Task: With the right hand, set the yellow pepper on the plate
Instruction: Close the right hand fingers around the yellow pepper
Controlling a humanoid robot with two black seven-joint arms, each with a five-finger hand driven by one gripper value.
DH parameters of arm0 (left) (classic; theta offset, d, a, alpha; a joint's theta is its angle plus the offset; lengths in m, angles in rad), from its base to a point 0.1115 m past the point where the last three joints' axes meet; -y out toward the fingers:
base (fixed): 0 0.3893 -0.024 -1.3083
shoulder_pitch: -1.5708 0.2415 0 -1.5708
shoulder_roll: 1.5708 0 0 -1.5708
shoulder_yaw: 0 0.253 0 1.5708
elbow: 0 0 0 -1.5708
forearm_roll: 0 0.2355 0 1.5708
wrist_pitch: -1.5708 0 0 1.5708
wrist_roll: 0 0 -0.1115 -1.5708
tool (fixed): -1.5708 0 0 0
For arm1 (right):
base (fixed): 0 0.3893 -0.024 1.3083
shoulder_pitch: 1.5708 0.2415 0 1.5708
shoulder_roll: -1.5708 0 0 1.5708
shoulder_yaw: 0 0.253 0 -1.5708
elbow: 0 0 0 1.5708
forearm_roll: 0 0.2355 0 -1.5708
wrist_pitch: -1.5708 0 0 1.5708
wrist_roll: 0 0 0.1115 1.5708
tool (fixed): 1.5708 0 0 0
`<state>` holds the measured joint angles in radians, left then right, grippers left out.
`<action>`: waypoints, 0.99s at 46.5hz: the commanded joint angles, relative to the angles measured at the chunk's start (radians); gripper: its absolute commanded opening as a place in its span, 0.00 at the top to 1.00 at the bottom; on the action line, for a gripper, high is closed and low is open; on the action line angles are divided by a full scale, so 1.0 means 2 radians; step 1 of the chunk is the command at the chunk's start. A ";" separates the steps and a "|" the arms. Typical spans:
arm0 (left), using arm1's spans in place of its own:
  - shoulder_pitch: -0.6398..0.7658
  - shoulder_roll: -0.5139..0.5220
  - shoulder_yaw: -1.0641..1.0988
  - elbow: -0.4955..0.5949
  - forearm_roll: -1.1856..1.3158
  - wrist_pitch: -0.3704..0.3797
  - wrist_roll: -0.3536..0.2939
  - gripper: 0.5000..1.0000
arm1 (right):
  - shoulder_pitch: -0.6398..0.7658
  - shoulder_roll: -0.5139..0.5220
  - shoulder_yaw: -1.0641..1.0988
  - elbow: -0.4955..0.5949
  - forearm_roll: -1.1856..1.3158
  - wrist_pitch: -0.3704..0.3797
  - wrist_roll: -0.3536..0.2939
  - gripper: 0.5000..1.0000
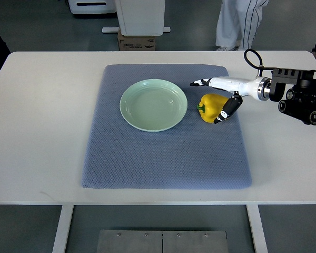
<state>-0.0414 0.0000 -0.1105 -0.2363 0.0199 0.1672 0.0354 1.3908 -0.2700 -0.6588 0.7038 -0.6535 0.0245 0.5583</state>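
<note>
The white right robot hand [221,97] straddles the glossy yellow bell pepper [211,107], fingers spread, one above, thumb at its right side, not clearly gripping. The pepper lies on the blue-grey woven mat [163,153] just right of the empty pale green round plate [154,104], near the mat's right edge.

Person [239,23] cut off above the legs by the top edge; right arm [300,95] cut by the right edge; pepper's [211,107] right side hidden behind thumb [227,109]
</note>
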 commanded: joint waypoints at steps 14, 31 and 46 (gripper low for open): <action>0.000 0.000 0.000 0.000 0.000 0.000 0.000 0.00 | -0.010 0.000 -0.002 -0.017 0.000 -0.001 -0.005 0.00; 0.000 0.000 0.000 0.000 0.000 0.000 0.000 0.00 | -0.012 0.005 -0.009 -0.016 0.000 -0.015 -0.004 0.00; 0.000 0.000 0.000 0.000 0.000 0.000 0.000 0.00 | -0.016 0.008 -0.010 -0.016 0.000 -0.026 -0.001 0.03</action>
<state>-0.0414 0.0000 -0.1104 -0.2362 0.0199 0.1672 0.0353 1.3645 -0.2577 -0.6777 0.6715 -0.6535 -0.0208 0.5552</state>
